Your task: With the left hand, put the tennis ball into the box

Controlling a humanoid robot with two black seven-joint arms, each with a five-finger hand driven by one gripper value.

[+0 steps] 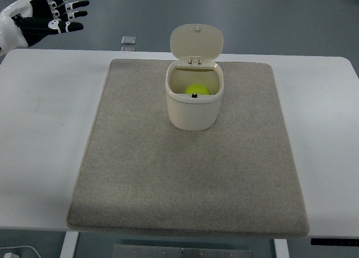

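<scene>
Nearest to us lies the near edge of the grey mat (185, 185), a felt-like rectangle that covers most of the white surface (39, 146) and leaves bare margins toward nine and three o'clock. Beyond the mat's middle, toward twelve o'clock, we see the cream box (193, 109) standing upright on the mat, its hinged lid (196, 42) tipped back and open. Inside it rests the tennis ball (197, 90) (bright yellow-green, only its top showing over the front wall), low in the box and touching nothing outside it.

Up at about ten o'clock, past the far corner of the surface, we find the left robot hand (53, 14), its black-and-white fingers (73, 11) spread and pointing toward three o'clock, holding nothing and well apart from the box. On the floor behind the surface, at roughly eleven o'clock, sits a small square plate (129, 40).
</scene>
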